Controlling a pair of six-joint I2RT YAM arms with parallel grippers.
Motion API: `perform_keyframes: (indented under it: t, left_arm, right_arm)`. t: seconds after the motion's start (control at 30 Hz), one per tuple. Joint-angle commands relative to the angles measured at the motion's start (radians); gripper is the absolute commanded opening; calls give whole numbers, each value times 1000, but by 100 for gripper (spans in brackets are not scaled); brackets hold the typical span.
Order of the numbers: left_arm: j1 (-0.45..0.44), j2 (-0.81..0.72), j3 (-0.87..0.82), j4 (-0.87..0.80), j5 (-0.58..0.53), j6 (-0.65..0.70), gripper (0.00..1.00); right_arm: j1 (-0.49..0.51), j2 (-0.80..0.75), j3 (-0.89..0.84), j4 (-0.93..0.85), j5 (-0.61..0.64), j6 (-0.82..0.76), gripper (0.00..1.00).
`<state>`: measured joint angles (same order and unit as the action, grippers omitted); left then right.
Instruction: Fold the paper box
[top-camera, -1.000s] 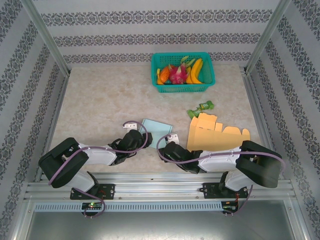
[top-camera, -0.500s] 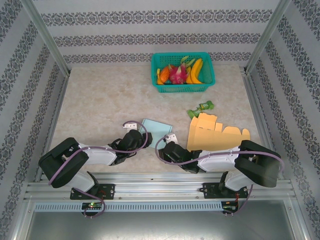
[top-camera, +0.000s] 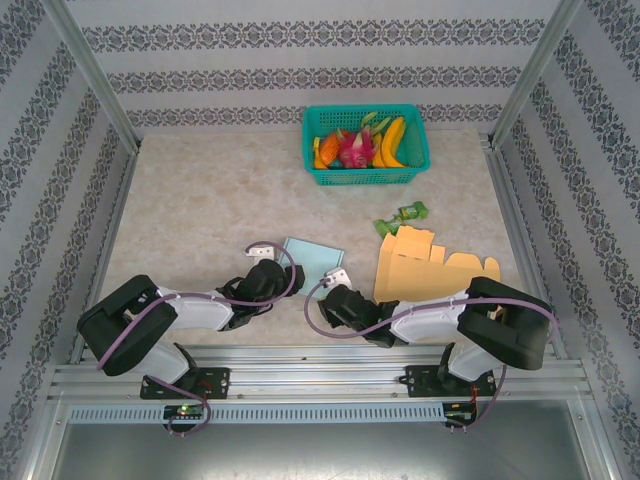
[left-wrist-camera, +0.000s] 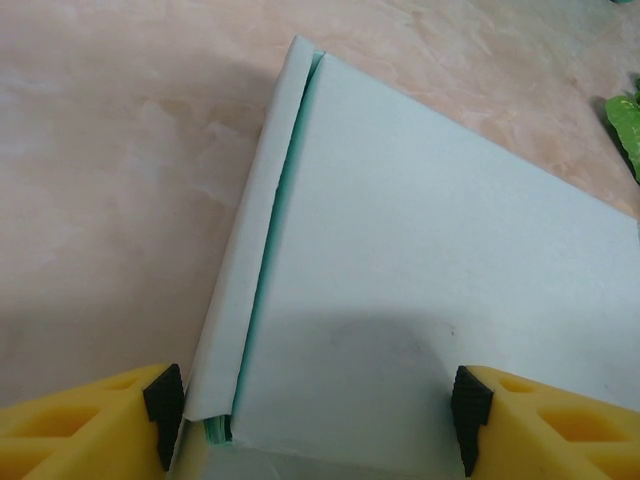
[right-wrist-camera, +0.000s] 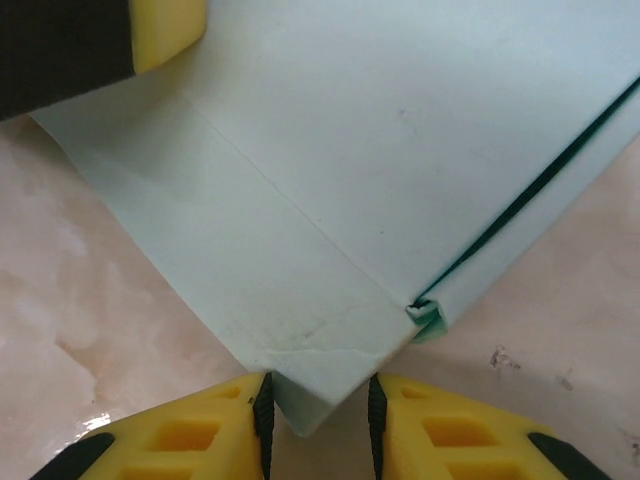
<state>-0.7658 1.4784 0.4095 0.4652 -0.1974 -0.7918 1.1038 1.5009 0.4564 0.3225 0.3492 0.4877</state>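
The paper box (top-camera: 312, 258) is a pale teal, partly folded sheet lying flat on the table between my two grippers. In the left wrist view the box (left-wrist-camera: 420, 260) has one side flap folded over along its left edge. My left gripper (left-wrist-camera: 317, 420) straddles the box's folded left edge, a pad to each side of it. My right gripper (right-wrist-camera: 318, 420) is shut on a creased corner of the box (right-wrist-camera: 400, 130), with the table bare beneath. One of the left gripper's fingers (right-wrist-camera: 165, 30) rests at the box's folded edge. From above, the left gripper (top-camera: 280, 266) and right gripper (top-camera: 330, 284) flank the box's near side.
A flat orange cardboard blank (top-camera: 430, 270) lies just behind the right arm. A green packet (top-camera: 402, 216) sits behind it. A teal basket (top-camera: 365, 178) of toy fruit stands at the back. Metal frame posts and patterned walls enclose the table.
My right gripper has narrowed onto the box's corner, and the right arm has shifted slightly left. The left arm and the box have stayed put.
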Motion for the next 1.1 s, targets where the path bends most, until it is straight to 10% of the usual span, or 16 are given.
perform_keyframes:
  t: [0.0, 1.07]
  left_arm:
    - [-6, 56, -48, -227, -1, 39, 72]
    - [-5, 76, -28, -245, 15, 60, 70]
  right_arm:
    - [-9, 19, -8, 83, 31, -57, 32]
    - [-119, 84, -51, 240, 71, -97, 35]
